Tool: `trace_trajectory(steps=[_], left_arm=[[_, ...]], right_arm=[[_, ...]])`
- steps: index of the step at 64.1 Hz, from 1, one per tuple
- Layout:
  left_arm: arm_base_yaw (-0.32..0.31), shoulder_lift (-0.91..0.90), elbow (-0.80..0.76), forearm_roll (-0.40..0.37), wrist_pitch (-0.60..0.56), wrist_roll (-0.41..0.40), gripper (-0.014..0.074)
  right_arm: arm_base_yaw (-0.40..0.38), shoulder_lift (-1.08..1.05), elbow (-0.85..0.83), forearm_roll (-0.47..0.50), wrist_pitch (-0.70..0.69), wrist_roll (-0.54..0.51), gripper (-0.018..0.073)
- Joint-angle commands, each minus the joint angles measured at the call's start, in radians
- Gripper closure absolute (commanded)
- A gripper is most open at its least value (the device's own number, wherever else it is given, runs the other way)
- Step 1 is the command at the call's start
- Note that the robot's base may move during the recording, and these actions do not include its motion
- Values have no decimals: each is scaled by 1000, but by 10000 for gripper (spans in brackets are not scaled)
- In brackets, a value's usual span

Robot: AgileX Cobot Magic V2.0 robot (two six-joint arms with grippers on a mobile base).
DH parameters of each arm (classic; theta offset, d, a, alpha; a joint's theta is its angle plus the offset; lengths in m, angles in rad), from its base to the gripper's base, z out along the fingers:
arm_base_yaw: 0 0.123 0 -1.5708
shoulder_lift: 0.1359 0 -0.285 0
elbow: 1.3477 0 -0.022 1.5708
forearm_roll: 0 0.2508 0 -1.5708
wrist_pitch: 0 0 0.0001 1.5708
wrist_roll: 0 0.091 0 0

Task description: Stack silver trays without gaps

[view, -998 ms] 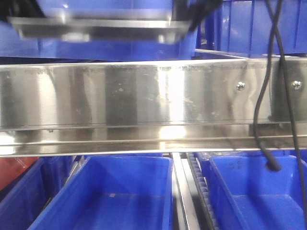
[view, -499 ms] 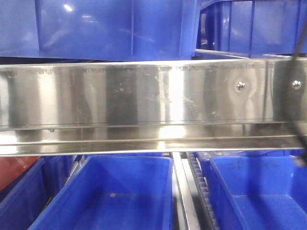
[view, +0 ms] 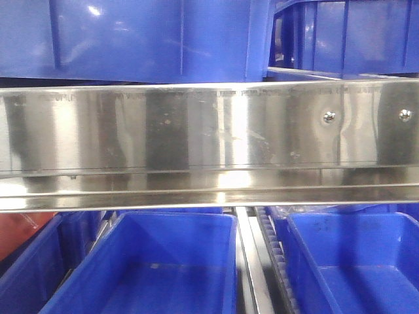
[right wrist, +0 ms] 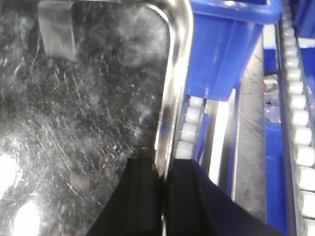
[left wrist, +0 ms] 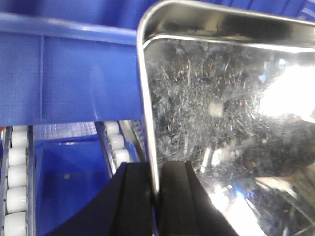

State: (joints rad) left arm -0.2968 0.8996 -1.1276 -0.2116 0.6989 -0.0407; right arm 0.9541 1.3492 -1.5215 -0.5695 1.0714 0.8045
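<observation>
The steel rail (view: pixel 196 137) barred my whole front view, with blue bins (view: pixel 150 39) packed above it. Below, open bins (view: pixel 170 268) offered room. A bin wall (left wrist: pixel 74 83) and rollers (left wrist: pixel 17 167) crowded the left edge of the silver tray (left wrist: pixel 221 113).

The front view is lit brightly and evenly. Broad vertical bands of glare are spread across the steel rail (view: pixel 196 131), and a small highlight is caught on the upper blue bin (view: pixel 131 39). That picture is slightly soft and grainy. In the left wrist view the tray (left wrist: pixel 221 123) is burnt out to white at its right side, and its fine scratches are picked out. In the right wrist view glare is pooled at the lower left. The left gripper (left wrist: pixel 155 172) and right gripper (right wrist: pixel 163 172) are rendered dark and blurred.
</observation>
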Motion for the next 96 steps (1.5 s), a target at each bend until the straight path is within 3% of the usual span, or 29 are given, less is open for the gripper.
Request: trace_trajectory(steps=[1,25,96], left_arm=[[-15,-41,-6,-48,-13,4,613],[-15,-97,-6,-25,15,4,613],[-15,-75,-6,-28,-7,4,613]], right_arm=[[15,-10,-2,-38,-10,-10,618],[93,-9,-2,-83,16,24,618],[117,-35,-2,-108,24,57,618]])
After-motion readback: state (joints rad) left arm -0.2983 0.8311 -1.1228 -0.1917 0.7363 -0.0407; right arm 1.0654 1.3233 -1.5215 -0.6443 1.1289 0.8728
